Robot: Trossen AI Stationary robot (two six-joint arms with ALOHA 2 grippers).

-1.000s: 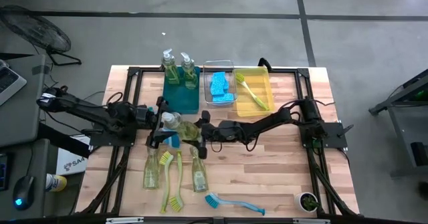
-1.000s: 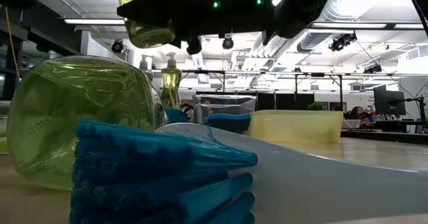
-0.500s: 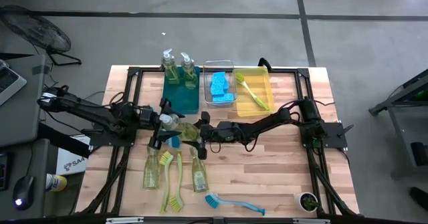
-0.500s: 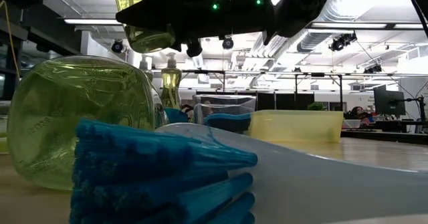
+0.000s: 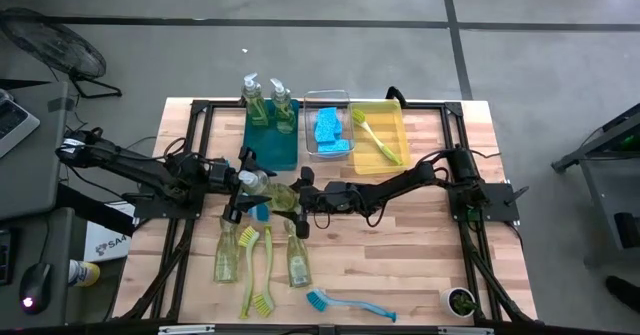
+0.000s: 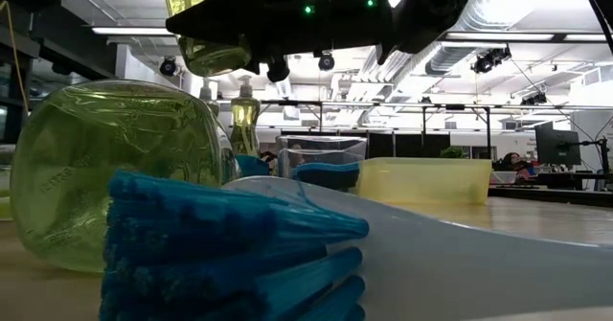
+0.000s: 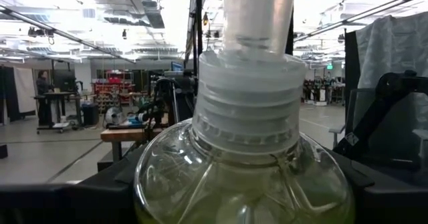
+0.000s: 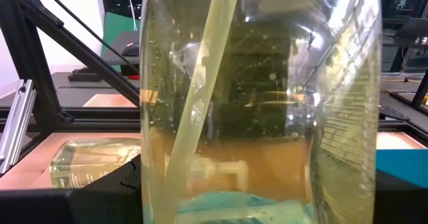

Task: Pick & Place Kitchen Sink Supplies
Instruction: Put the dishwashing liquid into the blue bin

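Observation:
A clear pump bottle of yellow-green soap (image 5: 270, 189) hangs in the air between my two grippers at mid-table, and it shows high up in the low view (image 6: 206, 29). My left gripper (image 5: 243, 182) is at its pump end. My right gripper (image 5: 297, 197) is at its body. Both are shut on it. Two more bottles (image 5: 227, 255) (image 5: 297, 260) lie on their sides on the table. Two yellow-green brushes (image 5: 260, 270) lie between them, and a blue brush (image 5: 345, 303) lies near the front edge. A blue sponge (image 5: 260, 211) lies flat under the grippers. My left gripper pinches the bottle at its shoulder (image 7: 241, 184), just below the white ribbed collar, one finger on each side. It comes level from the table's left. The bottle is lifted clear of the table. My right gripper pinches the bottle's clear body (image 8: 261, 150), one finger on each side, across the bottle. It comes level from the table's right. The dip tube shows through the wall, and the finger pads themselves are hidden behind the bottle.
At the far side, a teal bin (image 5: 272, 145) holds two upright soap bottles (image 5: 258, 105). A clear bin (image 5: 312, 145) holds blue sponges, and a yellow bin (image 5: 392, 123) holds a yellow-green brush. Black frame rails cross the table. A small potted plant stands at right front.
In the first half second the held bottle sank slightly and tipped a little between the two grippers. Since then it has kept still.

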